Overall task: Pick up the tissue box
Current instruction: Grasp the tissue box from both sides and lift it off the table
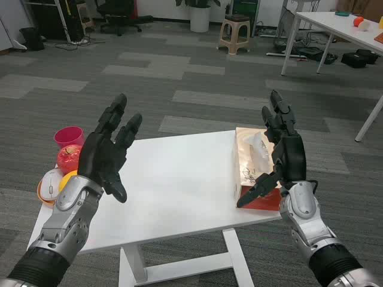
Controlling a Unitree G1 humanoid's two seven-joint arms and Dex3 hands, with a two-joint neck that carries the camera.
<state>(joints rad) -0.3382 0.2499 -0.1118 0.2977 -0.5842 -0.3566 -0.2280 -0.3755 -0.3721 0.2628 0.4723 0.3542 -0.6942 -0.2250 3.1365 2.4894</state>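
The tissue box (251, 161) lies on the right end of the white table (173, 185), beige on top with a red base and a white tissue poking out. My right hand (281, 152) is raised with its fingers spread, right beside the box's right side; its thumb reaches over the box's near corner. Whether it touches the box I cannot tell. My left hand (111, 152) hovers over the table's left part with fingers apart and nothing in it, well away from the box.
At the table's left edge stand a pink cup (67, 136), a red apple (69, 157) and an orange bowl (52, 182). Beyond the table are a stool (233, 33) and another white table (344, 30) on grey carpet.
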